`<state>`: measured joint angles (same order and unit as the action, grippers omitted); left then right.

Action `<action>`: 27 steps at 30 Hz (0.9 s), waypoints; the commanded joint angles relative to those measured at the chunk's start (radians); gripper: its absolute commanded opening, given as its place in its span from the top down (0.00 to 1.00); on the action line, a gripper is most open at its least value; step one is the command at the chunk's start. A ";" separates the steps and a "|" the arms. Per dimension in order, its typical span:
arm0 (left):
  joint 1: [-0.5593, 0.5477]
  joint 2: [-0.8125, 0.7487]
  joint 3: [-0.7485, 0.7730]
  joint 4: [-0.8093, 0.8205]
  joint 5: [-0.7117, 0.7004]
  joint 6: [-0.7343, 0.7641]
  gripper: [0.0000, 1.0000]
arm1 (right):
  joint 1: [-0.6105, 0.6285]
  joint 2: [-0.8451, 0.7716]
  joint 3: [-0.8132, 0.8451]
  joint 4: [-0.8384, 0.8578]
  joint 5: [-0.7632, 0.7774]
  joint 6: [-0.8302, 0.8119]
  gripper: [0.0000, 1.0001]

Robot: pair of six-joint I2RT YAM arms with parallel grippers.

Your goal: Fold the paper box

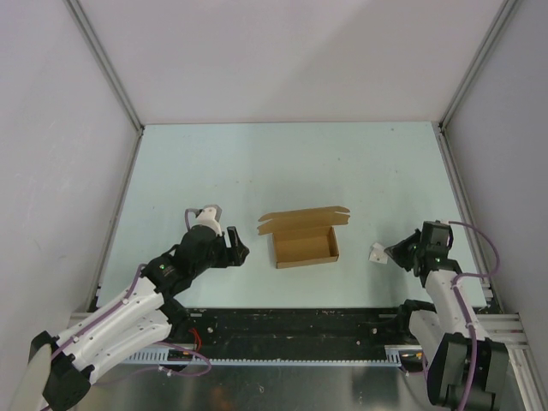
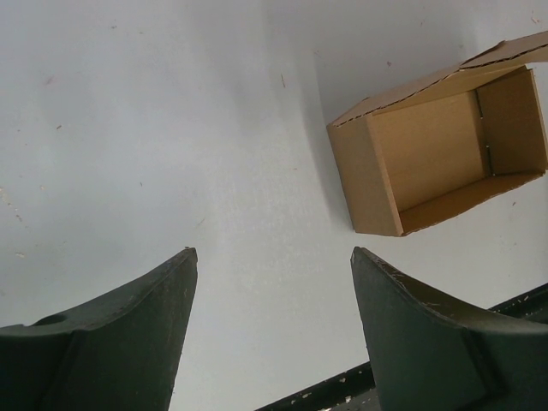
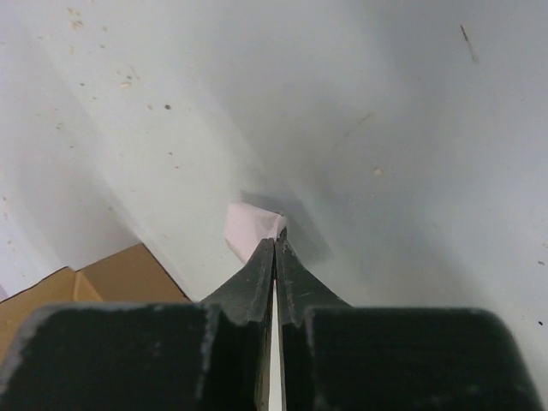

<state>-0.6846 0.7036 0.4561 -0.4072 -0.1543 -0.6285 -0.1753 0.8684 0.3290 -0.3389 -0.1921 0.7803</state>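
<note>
Top external view: the pale blue-green table top (image 1: 342,163) fills the middle of the picture, with white walls on three sides. The left arm of white and black segments (image 1: 128,308) reaches from the near left corner toward the centre. The right arm of the same make (image 1: 449,300) stands bent at the near right.

The paper box of plain brown kraft cardboard (image 1: 304,244) rests on the table about in the centre, between the two arms. It is a small oblong carton, erected, with the top open. The lid panel with its rounded tabs is turned back on the far side. The left wrist view shows the box (image 2: 437,154) from the side of its short wall, and its inside holds nothing.

The left gripper (image 1: 240,246) is near the left end of the box and not touching it. In the left wrist view its dark fingers (image 2: 272,257) are spread wide over bare table and grasp nothing.

The right gripper (image 1: 392,252) is well to the right of the box, low over the table. Its fingers are pressed together (image 3: 275,244), and their tips touch a small white wad of paper (image 3: 251,224). Whether a corner of the wad is pinched between them, I cannot tell. The wad (image 1: 378,253) lies apart from the box.
</note>
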 commanded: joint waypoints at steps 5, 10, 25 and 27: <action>0.007 -0.012 0.003 0.008 -0.005 -0.007 0.22 | -0.009 -0.088 0.060 -0.054 0.017 -0.055 1.00; 0.007 -0.013 0.009 0.008 -0.007 0.003 0.22 | -0.009 -0.150 0.205 -0.133 0.026 -0.134 1.00; 0.007 0.019 0.030 0.008 -0.008 -0.011 0.22 | 0.388 -0.056 0.720 -0.150 0.261 -0.291 1.00; 0.007 0.016 0.030 0.008 -0.008 -0.014 0.22 | 0.598 -0.028 0.762 -0.126 0.386 -0.352 1.00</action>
<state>-0.6846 0.7227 0.4564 -0.4072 -0.1543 -0.6281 0.1658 0.7895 1.0054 -0.4984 -0.0078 0.5400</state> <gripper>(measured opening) 0.778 0.009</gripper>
